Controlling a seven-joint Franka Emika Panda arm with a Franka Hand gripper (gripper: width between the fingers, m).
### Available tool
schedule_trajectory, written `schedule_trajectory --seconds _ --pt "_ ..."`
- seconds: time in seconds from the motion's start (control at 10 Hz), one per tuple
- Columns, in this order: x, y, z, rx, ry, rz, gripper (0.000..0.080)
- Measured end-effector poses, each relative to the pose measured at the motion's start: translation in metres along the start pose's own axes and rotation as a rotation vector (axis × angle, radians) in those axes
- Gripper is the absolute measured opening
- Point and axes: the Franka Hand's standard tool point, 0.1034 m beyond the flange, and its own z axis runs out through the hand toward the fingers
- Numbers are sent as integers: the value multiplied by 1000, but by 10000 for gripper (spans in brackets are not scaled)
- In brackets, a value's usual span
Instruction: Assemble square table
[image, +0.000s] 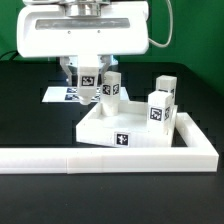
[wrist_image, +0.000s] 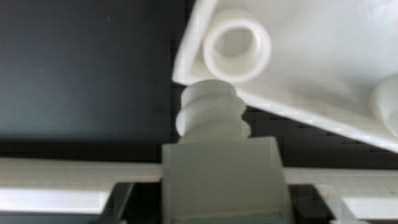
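White slab: the square slab (image: 135, 128) lay flat on the black surface (image: 30, 120), near the middle of the exterior view, with a black-and-white tag (image: 122, 140) on the side wall facing that camera.
Standing legs: three white tagged blocks stood upright on the slab. One was at about eleven o'clock (image: 112, 88), one at about one o'clock (image: 165, 88), and one at about three o'clock (image: 158, 110), counted from the slab's centre in the exterior view.
Claw: we saw the claw (image: 87, 70) hanging under the arm's white housing, at about ten o'clock of the slab, pinching the fourth block between its two fingers.
Held leg: the held leg (image: 88, 82) was upright with its tag toward the exterior camera. It was off the slab and just beside the slab's ten o'clock corner.
Wrist view: the held leg (wrist_image: 222, 175) filled the middle of the picture, and its ribbed, threaded tip (wrist_image: 210, 105) pointed toward a corner of the slab (wrist_image: 302, 80).
Socket: a round corner socket (wrist_image: 237, 42) showed open, and the tip lay just beside it, not inside. We could not tell whether the tip touched the slab's edge.
Rail: a long white L-shaped rail (image: 100, 157) ran along the slab's six o'clock side and turned up along its three o'clock side, close against it.
Marker board: the marker board (image: 58, 95) lay flat on the surface at about nine o'clock of the slab, partly hidden behind the claw.
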Motion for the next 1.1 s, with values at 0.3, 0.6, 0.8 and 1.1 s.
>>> schedule_trajectory --seconds 0.3,0.6,0.8,1.1 --pt "2 2 3 1 51 15 290" --pt "2 3 4 0 51 15 290" --pt "-8 5 8 14 46 83 290" --pt "-12 6 14 28 59 143 290"
